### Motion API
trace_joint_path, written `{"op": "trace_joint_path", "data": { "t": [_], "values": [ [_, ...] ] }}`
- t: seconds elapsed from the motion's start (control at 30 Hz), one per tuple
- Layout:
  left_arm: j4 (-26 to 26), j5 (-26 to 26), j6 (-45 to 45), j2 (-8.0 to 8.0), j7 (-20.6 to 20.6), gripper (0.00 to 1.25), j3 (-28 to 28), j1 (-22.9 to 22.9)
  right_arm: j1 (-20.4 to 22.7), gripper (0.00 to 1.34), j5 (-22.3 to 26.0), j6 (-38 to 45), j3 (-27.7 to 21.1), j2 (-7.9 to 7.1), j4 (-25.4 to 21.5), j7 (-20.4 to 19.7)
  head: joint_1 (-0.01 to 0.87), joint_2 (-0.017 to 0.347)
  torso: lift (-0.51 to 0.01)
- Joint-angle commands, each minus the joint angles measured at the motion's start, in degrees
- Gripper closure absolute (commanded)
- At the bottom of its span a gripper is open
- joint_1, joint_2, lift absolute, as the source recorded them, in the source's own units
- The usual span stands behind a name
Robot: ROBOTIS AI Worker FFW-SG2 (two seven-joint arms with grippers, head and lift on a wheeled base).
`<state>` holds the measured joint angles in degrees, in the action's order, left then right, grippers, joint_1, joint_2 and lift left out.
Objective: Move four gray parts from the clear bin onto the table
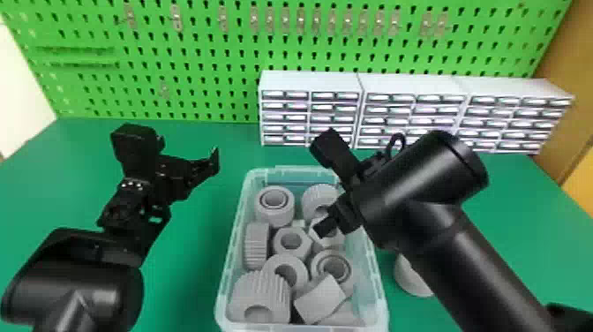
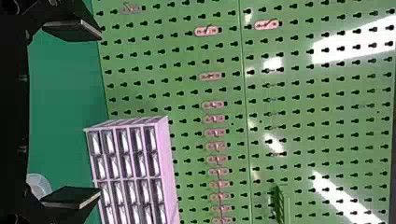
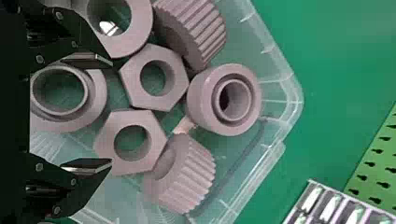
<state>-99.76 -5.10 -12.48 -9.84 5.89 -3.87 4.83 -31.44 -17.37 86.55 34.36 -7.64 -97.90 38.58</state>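
The green pegboard [image 1: 212,53] stands behind a smooth green table [image 1: 189,265], whose broad open room lies left of the clear bin [image 1: 381,304]. The bin's long axis runs front to back, its thin translucent plastic rim rounded at the corners. Over its right side, the right gripper [image 1: 333,223] has its fingers spread wide with nothing between them; the left gripper [image 1: 189,174], also wide and empty, hangs above the table, left of the bin. Inside, matte gray parts crowd together: a ribbed cylinder [image 1: 271,289] turns its bore nearward, a hex nut [image 1: 291,243] faces upward. Another gray part [image 1: 410,278] sits on the table, right of the bin.
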Motion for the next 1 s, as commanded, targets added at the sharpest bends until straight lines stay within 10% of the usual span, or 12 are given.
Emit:
{"op": "trace_joint_path", "data": {
  "t": [0.0, 0.97],
  "values": [
    [0.00, 0.00, 0.00, 0.00, 0.00, 0.11, 0.00, 0.09, 0.07, 0.51, 0.32, 0.03, 0.00, 0.17, 1.13, 0.00, 0.678, 0.034, -0.050],
    [0.09, 0.18, -1.05, -0.27, 0.88, 0.11, -0.70, 0.88, -1.08, 0.51, 1.99, -1.91, 1.76, -0.36, 3.15, 0.00, 0.678, 0.034, -0.050]
  ]
}}
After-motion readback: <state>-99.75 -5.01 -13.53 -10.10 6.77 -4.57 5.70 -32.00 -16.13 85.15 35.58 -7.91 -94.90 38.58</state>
